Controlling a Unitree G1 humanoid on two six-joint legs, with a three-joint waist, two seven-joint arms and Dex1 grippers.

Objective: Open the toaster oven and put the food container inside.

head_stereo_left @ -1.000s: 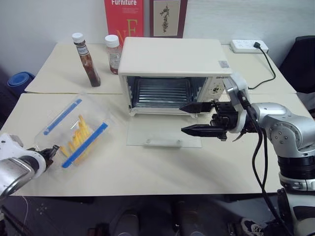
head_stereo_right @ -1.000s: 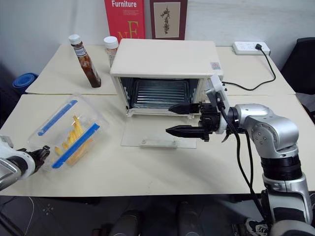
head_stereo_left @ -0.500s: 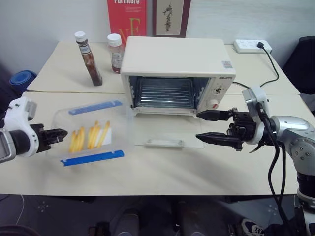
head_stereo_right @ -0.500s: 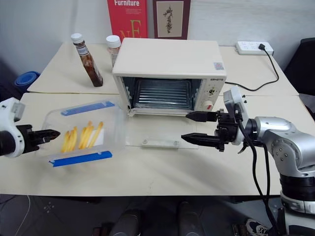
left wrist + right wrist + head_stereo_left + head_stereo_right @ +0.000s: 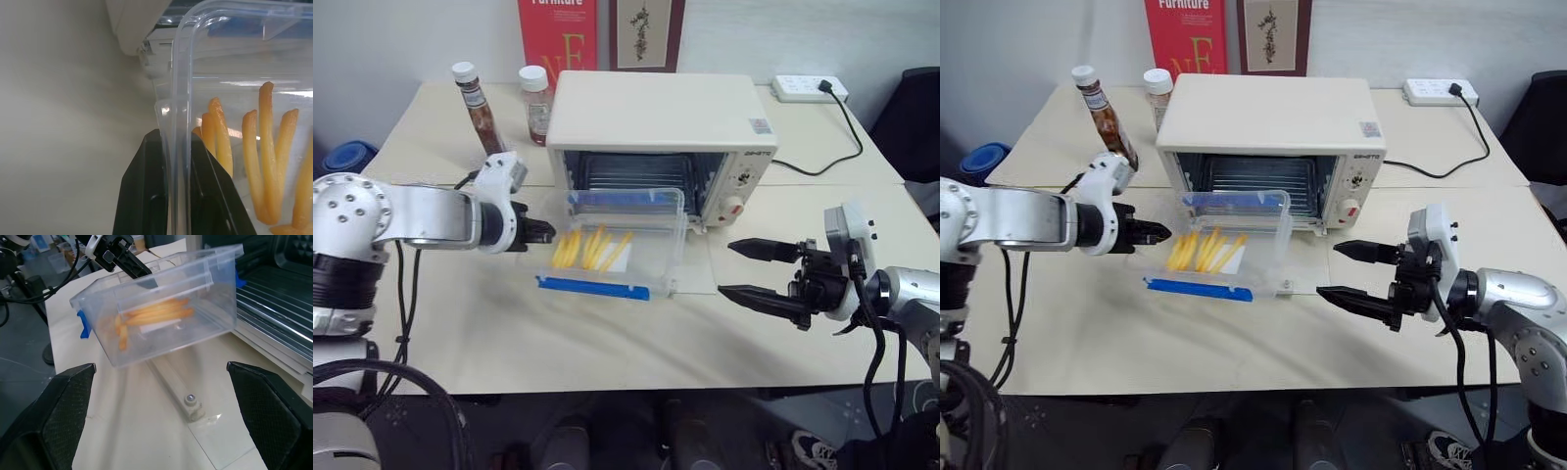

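**Currently: container held at the oven mouth, door down**

My left gripper [image 5: 1157, 233] is clamped on the short end wall of the food container [image 5: 1219, 245]. In the left wrist view the two black fingers [image 5: 146, 196] pinch the clear rim between them, one outside the wall, one inside. The container hangs clear of the table [image 5: 1234, 338], above the lowered glass door [image 5: 195, 426], its far long side just in front of the toaster oven [image 5: 1268, 122] opening. It sits tilted, with the near edge lower. A blue clip strip [image 5: 1197, 289] runs along the near long side and a second along the far side. Yellow fry-like sticks [image 5: 1205, 250] lie inside, visible through the plastic.

The oven door is fully dropped, lying flat on the table; the wire rack [image 5: 1258, 176] is exposed inside. The white knob [image 5: 1349, 208] shows on the control panel to the right of the opening.

My right gripper [image 5: 1356, 272] is off to the right of the door, above the table, pointing toward the container. Its fingers stand wide apart and hold nothing.

Behind the oven's left corner stand two sauce bottles [image 5: 1102, 116]. A white power strip [image 5: 1440, 93] lies at the far right of the table.
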